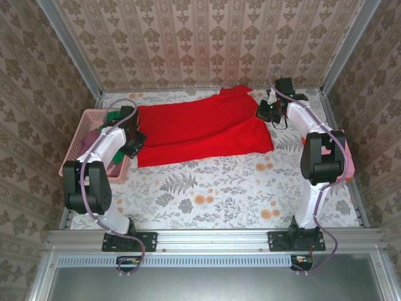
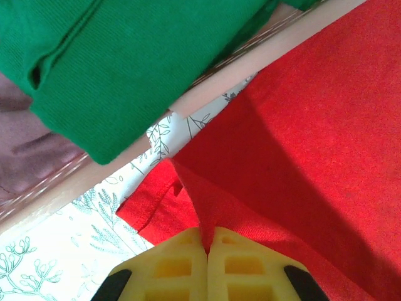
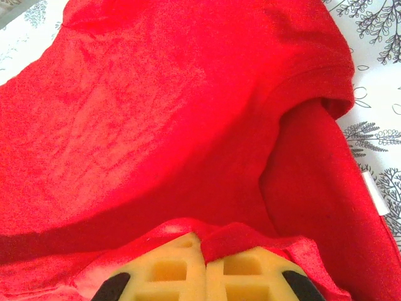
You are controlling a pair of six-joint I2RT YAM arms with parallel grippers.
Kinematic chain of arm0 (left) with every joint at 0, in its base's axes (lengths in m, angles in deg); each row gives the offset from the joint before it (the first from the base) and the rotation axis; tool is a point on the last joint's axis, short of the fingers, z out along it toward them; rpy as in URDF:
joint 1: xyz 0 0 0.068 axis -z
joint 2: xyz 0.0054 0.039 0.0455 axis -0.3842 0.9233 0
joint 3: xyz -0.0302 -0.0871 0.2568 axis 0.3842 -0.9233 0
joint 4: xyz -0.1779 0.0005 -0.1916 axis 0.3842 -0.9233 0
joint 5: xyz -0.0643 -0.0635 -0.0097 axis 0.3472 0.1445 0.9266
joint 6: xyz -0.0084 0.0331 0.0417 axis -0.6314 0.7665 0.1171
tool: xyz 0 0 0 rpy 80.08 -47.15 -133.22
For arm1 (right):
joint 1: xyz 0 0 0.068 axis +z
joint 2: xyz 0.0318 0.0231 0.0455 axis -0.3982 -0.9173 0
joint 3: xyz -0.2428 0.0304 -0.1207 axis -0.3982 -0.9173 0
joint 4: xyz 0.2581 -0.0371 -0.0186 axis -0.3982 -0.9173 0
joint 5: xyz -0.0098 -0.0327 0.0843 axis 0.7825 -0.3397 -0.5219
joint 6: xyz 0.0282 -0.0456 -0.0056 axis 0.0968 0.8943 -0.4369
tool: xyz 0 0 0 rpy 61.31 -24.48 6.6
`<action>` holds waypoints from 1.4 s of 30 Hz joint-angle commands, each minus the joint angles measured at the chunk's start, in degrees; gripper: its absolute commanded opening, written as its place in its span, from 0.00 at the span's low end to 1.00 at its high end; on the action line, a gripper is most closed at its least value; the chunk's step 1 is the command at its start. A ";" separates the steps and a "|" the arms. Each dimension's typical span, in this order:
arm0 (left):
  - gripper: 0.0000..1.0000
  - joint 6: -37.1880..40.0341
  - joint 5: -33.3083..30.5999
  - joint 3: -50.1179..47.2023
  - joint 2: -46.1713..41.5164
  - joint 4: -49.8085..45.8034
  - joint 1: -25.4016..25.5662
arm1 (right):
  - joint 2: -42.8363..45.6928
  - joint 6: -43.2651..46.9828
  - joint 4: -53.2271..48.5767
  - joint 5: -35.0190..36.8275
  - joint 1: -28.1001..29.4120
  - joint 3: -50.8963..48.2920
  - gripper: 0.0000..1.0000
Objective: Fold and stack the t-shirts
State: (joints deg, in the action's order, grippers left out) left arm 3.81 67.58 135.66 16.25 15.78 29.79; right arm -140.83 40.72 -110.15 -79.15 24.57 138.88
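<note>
left wrist view shows green t-shirt [image 2: 113, 69] beside pinched red t-shirt [image 2: 307, 150]

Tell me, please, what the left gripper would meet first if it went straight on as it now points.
Beyond the bright red cloth t-shirt pinched in the left gripper, probably the table top with the t-shirt's lower part on it; depth is unclear.

A pink basket [image 1: 74, 145] sits on the floral table [image 1: 219, 188] (left edge).
</note>
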 commanded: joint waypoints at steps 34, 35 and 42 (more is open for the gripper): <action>0.00 3.98 0.72 9.42 7.34 -0.43 0.41 | 2.85 0.42 1.02 3.18 -1.54 -2.48 0.01; 0.01 4.14 0.92 9.68 7.54 -0.33 0.44 | 2.32 0.32 1.02 2.60 -1.54 -2.09 0.04; 0.67 7.44 1.04 10.27 6.17 2.12 2.38 | 5.13 0.31 5.41 2.76 -1.63 -6.09 0.65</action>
State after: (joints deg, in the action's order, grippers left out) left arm 8.66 68.90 144.32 23.24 17.27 30.71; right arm -138.51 40.46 -107.68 -76.36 23.28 135.02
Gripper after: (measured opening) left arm 0.620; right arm 0.625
